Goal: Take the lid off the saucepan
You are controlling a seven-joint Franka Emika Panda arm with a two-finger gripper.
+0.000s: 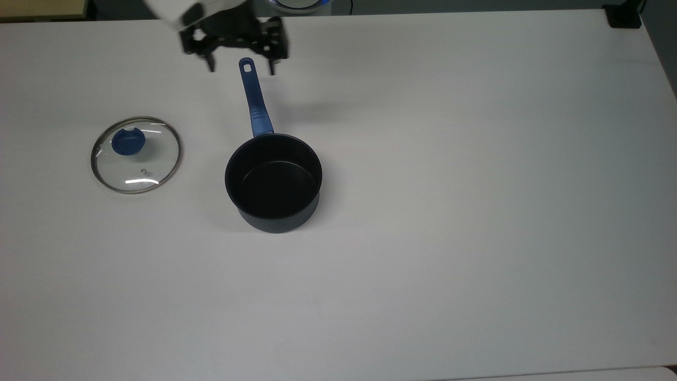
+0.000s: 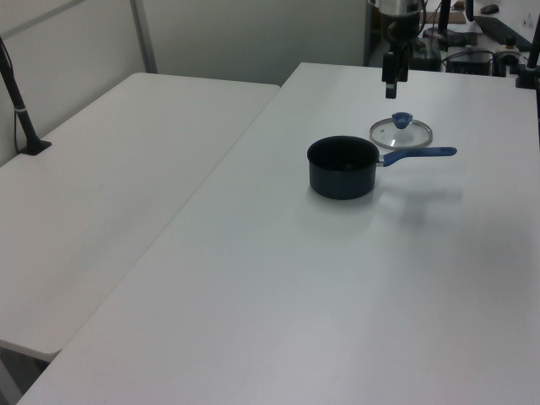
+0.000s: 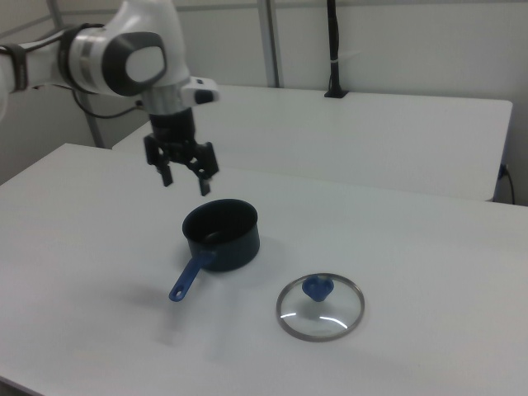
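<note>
The glass lid [image 1: 136, 154] with its blue knob lies flat on the white table, to the top view's left of the saucepan [image 1: 273, 181]. The saucepan is uncovered, its black inside showing, its blue handle [image 1: 254, 99] pointing to the top edge of the top view. My gripper [image 1: 240, 67] hangs open and empty, high in the air, over the handle's end in the top view. In the right view the gripper [image 3: 184, 183] is above and left of the saucepan [image 3: 221, 234], with the lid [image 3: 320, 307] at lower right. The left view has the gripper [image 2: 391, 90] above the lid [image 2: 402, 132] and the saucepan [image 2: 342, 166].
The white table [image 1: 449, 211] has wide bare room to the top view's right and below the saucepan. A second white table [image 2: 110, 194] stands to the left view's left. A black clamp [image 1: 624, 16] sits at the far corner in the top view.
</note>
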